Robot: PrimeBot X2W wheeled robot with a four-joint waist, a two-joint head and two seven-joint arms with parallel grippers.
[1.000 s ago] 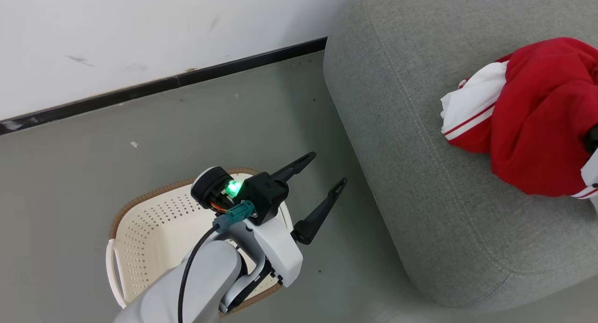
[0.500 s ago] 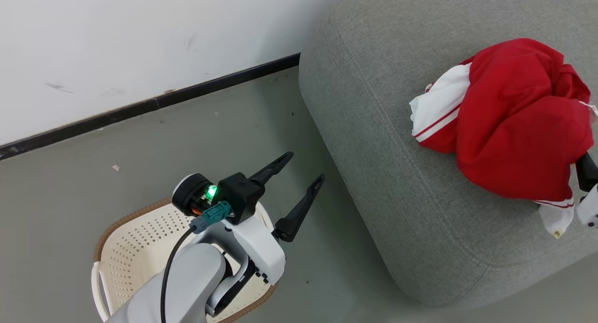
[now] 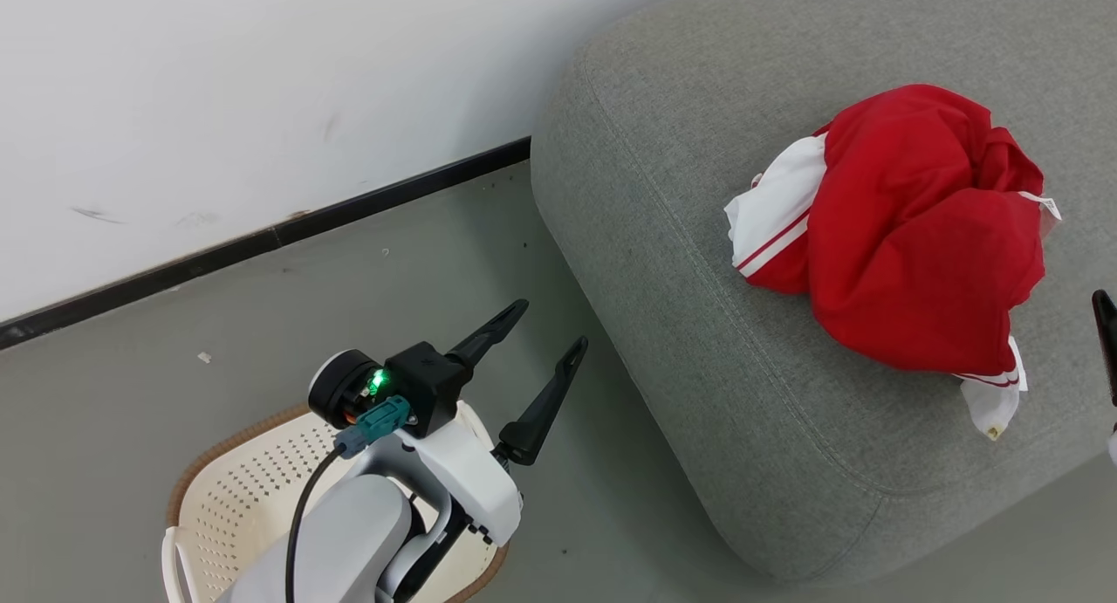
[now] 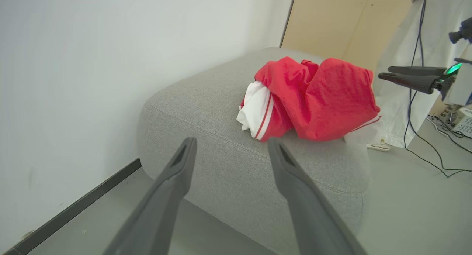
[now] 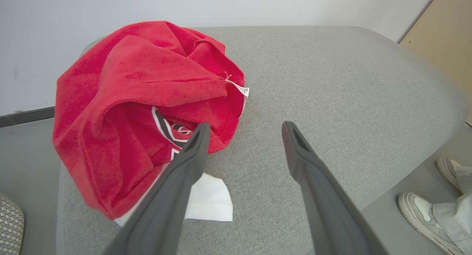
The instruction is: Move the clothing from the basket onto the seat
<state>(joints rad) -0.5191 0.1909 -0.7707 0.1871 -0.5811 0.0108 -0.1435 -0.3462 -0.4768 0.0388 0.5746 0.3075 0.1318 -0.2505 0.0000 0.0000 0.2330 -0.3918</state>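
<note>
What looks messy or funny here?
The clothing sits on the seat in a crumpled heap, not laid flat, with a white corner sticking out toward the seat's edge. Nothing looks torn, spilled or broken.

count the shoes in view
2, both beside the sofa at the lower right of the right wrist view: one shoe nearer, another shoe above it, partly cut off.

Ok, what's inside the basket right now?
The basket shows bare perforated cream plastic on its left; the left arm covers the rest, so that part is unknown.
</note>
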